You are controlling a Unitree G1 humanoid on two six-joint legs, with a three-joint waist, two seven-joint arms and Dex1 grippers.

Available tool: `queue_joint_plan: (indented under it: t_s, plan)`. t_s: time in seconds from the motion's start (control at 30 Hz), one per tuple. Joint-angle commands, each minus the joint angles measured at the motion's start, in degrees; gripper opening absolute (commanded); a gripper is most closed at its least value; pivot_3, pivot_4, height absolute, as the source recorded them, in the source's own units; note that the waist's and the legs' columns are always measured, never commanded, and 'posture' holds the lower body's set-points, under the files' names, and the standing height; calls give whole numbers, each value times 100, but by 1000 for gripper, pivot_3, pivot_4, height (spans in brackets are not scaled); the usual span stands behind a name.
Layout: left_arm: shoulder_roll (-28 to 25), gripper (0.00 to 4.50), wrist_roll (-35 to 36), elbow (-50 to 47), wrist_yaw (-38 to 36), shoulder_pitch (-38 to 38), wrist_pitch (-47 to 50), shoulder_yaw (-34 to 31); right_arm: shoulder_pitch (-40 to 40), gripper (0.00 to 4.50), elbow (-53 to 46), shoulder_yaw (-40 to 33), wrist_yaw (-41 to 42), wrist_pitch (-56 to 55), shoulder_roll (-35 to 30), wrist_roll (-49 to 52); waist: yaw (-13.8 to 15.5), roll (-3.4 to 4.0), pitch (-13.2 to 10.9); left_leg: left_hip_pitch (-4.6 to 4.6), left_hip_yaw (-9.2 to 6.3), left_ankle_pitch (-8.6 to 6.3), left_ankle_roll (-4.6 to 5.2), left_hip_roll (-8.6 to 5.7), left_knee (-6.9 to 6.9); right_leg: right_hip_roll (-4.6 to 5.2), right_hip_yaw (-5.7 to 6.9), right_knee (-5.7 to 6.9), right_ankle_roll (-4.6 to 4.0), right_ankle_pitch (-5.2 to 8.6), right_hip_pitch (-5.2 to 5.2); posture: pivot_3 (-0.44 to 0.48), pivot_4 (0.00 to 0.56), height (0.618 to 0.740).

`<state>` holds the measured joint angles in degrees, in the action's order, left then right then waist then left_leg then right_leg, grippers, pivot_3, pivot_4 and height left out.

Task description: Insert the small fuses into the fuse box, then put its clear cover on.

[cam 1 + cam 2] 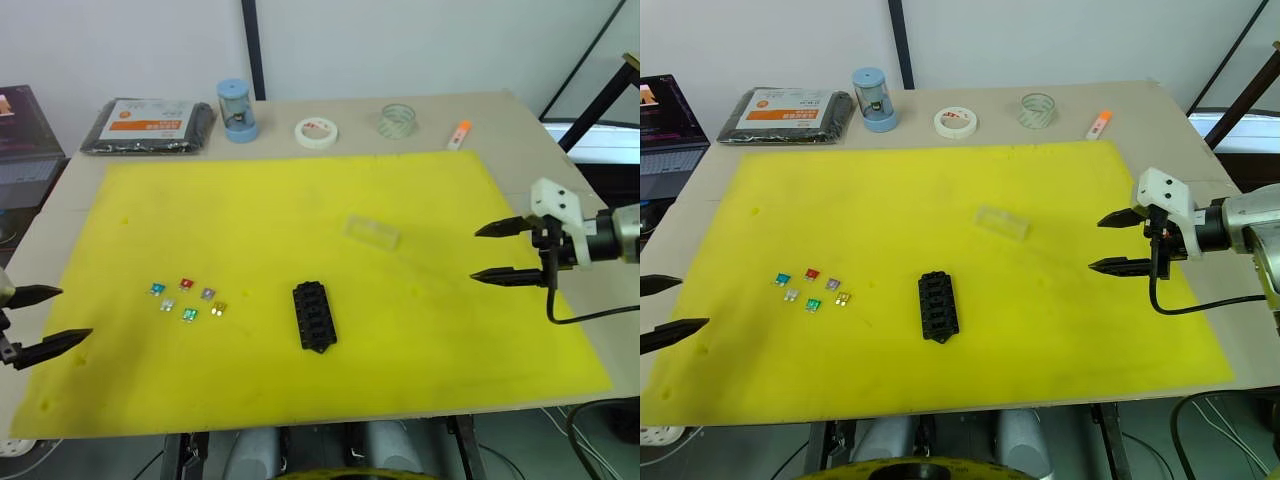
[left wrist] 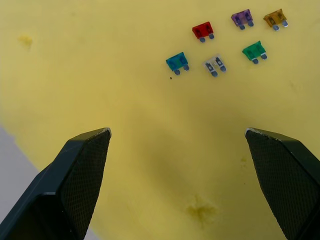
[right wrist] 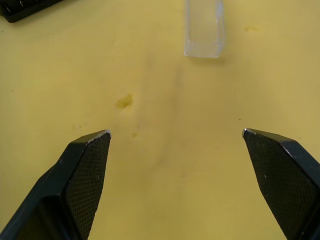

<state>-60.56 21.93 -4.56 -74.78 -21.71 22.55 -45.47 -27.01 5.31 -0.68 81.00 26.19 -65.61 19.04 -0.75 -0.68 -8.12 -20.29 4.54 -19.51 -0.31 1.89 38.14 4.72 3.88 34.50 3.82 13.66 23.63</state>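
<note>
Several small fuses (image 1: 188, 299) lie in a loose cluster on the yellow mat (image 1: 260, 220), left of centre; red, teal, purple, white, green and yellow show in the left wrist view (image 2: 216, 64). The black fuse box (image 1: 314, 316) rests on the mat near the middle front. The clear cover (image 1: 372, 231) lies flat further back and to the right, also in the right wrist view (image 3: 203, 27). My left gripper (image 1: 48, 320) is open at the mat's left edge, well left of the fuses. My right gripper (image 1: 500, 252) is open over the mat's right side, empty.
Behind the mat along the table's back stand a black packet with an orange label (image 1: 148, 125), a blue cylinder (image 1: 236, 110), a white tape roll (image 1: 316, 132), a clear tape roll (image 1: 397, 120) and a small orange item (image 1: 459, 133). A laptop (image 1: 668, 130) sits off the left.
</note>
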Motion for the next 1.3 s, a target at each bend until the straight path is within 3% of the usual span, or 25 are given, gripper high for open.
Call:
queue_joint_plan:
  t_s: [0.03, 0.7, 0.87, 1.0, 1.3]
  plan:
    - [-10, 4488, 31, 17, -3, 30, -38, 21, -1, 4500, -107, -225, -3, 30, -53, 100, 1, 1, 0, 0, 0, 0, 0, 0, 0, 0, 0, 0, 0, 0, 0, 0, 150, 740]
    - [-119, 4488, 221, 67, 4, 445, 421, 343, -22, 4500, -488, -280, -358, 257, 137, 329, 2, -1, 2, 3, 0, 0, -1, 0, 1, 0, 0, 7, 1, -1, 0, 0, 150, 740]
    - [-93, 4488, 750, 562, 170, 1251, 1358, 732, -620, 4500, -1283, -11, -628, 618, 701, 598, -9, 1, 2, 5, 0, 1, -2, 0, 2, -1, 0, 24, 2, -1, 5, 0, 150, 740]
    - [-22, 4488, 1244, 1296, 355, 2056, 2630, 1180, -1217, 4500, -1974, 348, -800, 933, 1307, 843, -7, -4, 5, 2, 0, 4, -7, -1, 2, -6, 0, 57, 2, 0, 16, 0, 150, 740]
    - [-6, 4488, 1618, 2038, 239, 2545, 3848, 1985, -1699, 4500, -2898, 1042, -1064, 1821, 2061, 1387, 18, -28, 18, -10, 2, 6, -10, -4, 7, -1, 1, 63, 1, 0, 27, 0, 150, 740]
